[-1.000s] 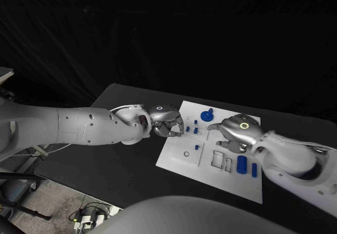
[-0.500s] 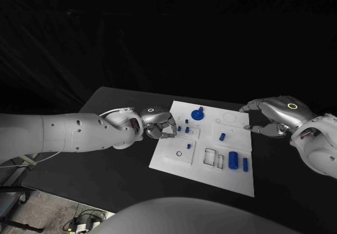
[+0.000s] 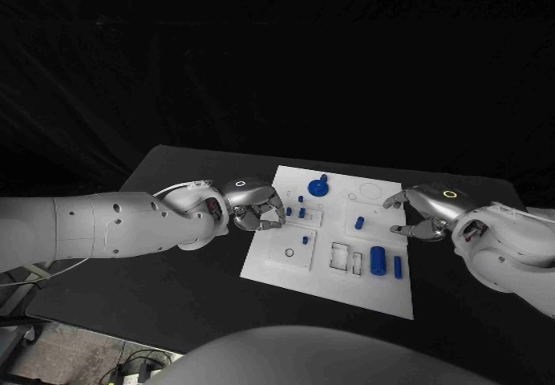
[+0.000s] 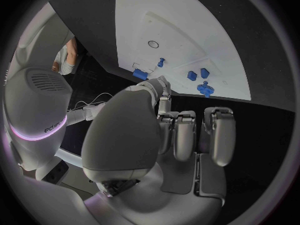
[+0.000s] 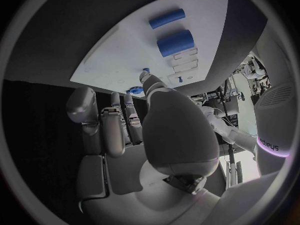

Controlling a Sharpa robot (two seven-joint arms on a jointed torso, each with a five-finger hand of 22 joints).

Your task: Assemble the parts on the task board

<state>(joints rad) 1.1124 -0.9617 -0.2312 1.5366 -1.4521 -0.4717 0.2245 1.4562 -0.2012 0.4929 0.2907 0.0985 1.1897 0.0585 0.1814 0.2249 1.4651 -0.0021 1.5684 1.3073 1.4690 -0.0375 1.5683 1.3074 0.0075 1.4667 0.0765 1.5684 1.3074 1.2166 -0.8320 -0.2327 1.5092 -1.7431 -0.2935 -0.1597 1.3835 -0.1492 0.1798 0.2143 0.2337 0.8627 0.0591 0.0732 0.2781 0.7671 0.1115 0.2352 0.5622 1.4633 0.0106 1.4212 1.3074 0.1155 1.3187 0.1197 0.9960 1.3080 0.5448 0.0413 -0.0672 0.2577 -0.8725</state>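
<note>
— Starting with the biggest: what lies on the worktop [image 3: 173, 265]?
— A white board [image 3: 330, 285], set close to the worktop's far edge. It carries blue parts: a knob [image 3: 317, 187] near the far edge, a thick cylinder [image 3: 378, 258] with a slim bar [image 3: 398, 267] just beside it toward the near right, a short peg [image 3: 360, 223] mid-board, and small pegs [image 3: 300, 213] along the left side.
— Any recesses?
— Two rectangular slots [image 3: 339, 256] beside the cylinder, and a ring-shaped hole [image 3: 288, 253] nearer the left edge. I cannot tell what sits in them.
— And the hands?
— The left hand [image 3: 257, 204] hangs over the board's left edge by the small pegs, fingers [image 4: 187, 135] curled in. Whether they pinch anything, I cannot tell. The right hand [image 3: 423, 210] is at the right edge, fingers [image 5: 106, 125] bent inward, thumb reaching toward the board, nothing seen in it.
— What do the wrist cameras add?
— The left wrist view shows the thumb tip close to one small peg. The right wrist view shows the cylinder [image 5: 174, 42] and bar [image 5: 167, 18] lying parallel.
</note>
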